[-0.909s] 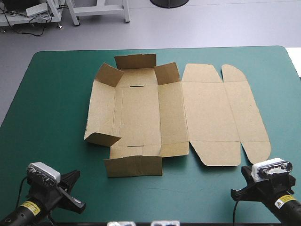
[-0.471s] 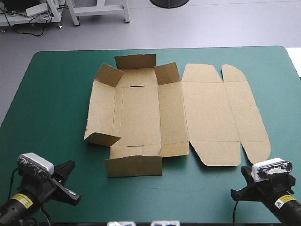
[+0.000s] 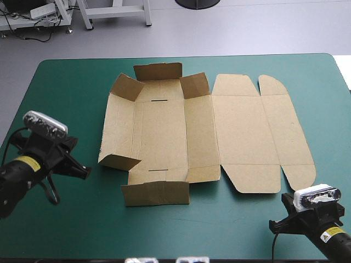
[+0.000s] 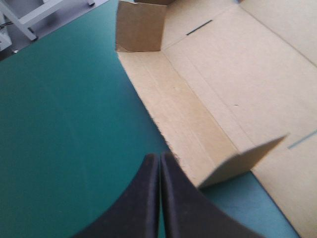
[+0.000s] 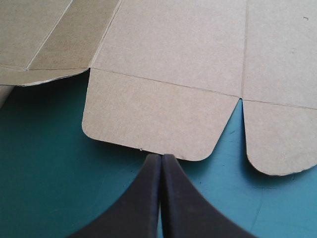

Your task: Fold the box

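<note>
The brown box (image 3: 208, 129) lies spread on the teal-green table, its lid panels flat on the right and several small flaps on its left half partly raised. My left gripper (image 3: 83, 171) hovers just left of the box's left edge, near the raised corner flap (image 3: 119, 161). In the left wrist view its black fingers (image 4: 159, 161) meet in a point, shut and empty, with the box (image 4: 233, 84) and that flap (image 4: 242, 163) just ahead. My right gripper (image 3: 285, 211) rests at the front right, shut and empty; its tip (image 5: 161, 158) sits close to a rounded lid flap (image 5: 153, 116).
Bare teal-green cover (image 3: 66, 98) lies to the left of the box and along the table's front edge (image 3: 219, 235). The far edge of the table runs behind the box's raised back flap (image 3: 158, 71).
My left arm has swung from the front left corner forward and up along the left side, ending beside the box's left edge. The right arm and the box have not moved.
</note>
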`<state>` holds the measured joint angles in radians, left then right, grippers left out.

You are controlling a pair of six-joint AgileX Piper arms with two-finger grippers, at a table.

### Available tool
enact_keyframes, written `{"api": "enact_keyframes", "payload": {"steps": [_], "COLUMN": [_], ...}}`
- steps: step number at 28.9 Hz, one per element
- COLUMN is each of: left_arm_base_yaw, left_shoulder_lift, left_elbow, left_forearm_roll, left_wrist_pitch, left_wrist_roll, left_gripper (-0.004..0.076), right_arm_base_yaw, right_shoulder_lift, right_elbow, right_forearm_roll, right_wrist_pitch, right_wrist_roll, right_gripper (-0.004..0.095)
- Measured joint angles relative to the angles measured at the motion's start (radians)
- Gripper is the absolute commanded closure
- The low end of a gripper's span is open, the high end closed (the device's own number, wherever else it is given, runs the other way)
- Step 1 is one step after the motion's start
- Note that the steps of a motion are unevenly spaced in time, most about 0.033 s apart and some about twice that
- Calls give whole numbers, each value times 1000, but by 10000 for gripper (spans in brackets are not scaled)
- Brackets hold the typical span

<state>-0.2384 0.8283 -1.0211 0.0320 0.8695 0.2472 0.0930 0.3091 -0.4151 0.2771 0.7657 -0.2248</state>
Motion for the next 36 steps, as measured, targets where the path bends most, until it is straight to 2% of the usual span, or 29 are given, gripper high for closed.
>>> {"api": "enact_keyframes", "payload": {"steps": [10,16,25,31,36], "left_arm_base_yaw": [7,154,510,608,613], "left_shoulder_lift": [306,399,480,597,737], "left_elbow": [-210,-223,-223,-223,-225], "left_forearm_roll": [248,221,-146,-366,-484], "left_wrist_pitch": [11,15,60,147,284], "left_wrist_roll": [-87,-75,169,301,363], "left_gripper": [714,706,706,706,706], "right_arm_base_yaw": [0,0,0,0,0], "right_shoulder_lift": [0,0,0,0,0], "right_elbow": [0,0,0,0,0], "right_forearm_roll": [0,0,-2,-13,-28], "right_wrist_pitch": [0,0,0,0,-3], "right_wrist_roll": [0,0,0,0,0], "right_gripper": [928,928,928,928,928]}}
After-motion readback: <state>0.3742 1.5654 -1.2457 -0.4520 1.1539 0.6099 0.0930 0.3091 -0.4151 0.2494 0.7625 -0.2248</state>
